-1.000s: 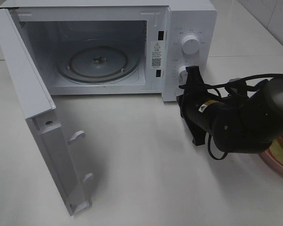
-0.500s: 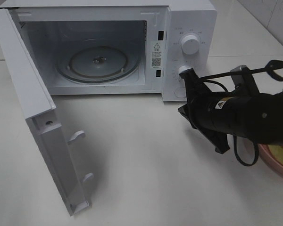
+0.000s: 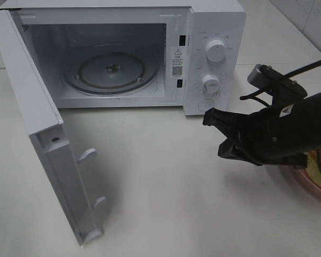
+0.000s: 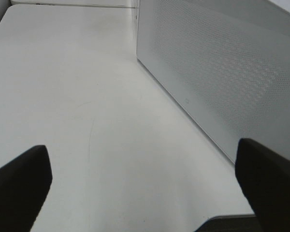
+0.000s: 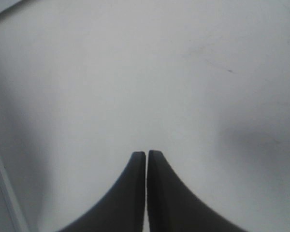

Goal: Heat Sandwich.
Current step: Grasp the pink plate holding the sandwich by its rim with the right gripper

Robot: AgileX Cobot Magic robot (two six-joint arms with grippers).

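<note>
The sandwich is hidden behind my right arm at the table's right edge. Only a yellowish sliver shows on the round pink plate there. My right gripper points left, in front of the microwave's control panel and apart from it. Its fingers are pressed together with nothing between them, above bare table. The white microwave stands at the back with its door swung wide open and its glass turntable bare. My left gripper is open over bare table beside the door's outer face.
Two round knobs sit on the microwave's panel, the lower knob just above a round button. The open door juts toward the table's front left. A cable and bracket stick up from my right arm.
My right arm has drawn back to the right, away from the lower knob, and turned so that its gripper points left. The knob now shows fully. The microwave has not moved.
</note>
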